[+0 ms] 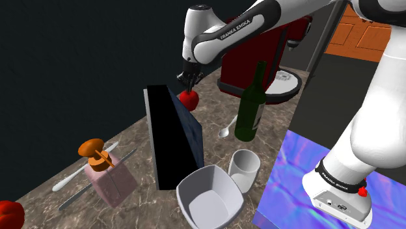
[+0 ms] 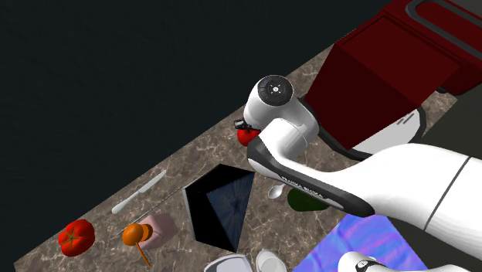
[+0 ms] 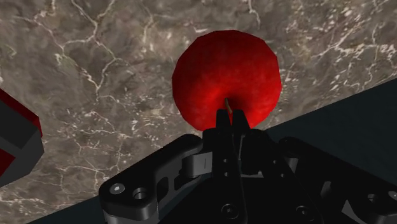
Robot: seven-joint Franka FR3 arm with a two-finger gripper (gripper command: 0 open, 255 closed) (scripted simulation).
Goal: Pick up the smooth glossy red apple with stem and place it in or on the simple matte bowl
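Gripper (image 3: 230, 118) fingers pressed nearly together, pinching the stem on top of the red apple (image 3: 224, 70). Apple sits over the marble tabletop (image 3: 95, 76), just past the tall black box (image 1: 170, 136), near the dark red appliance (image 1: 250, 62). Grey bowl (image 1: 195, 190) is well apart, on the box's near side beside the white cup.
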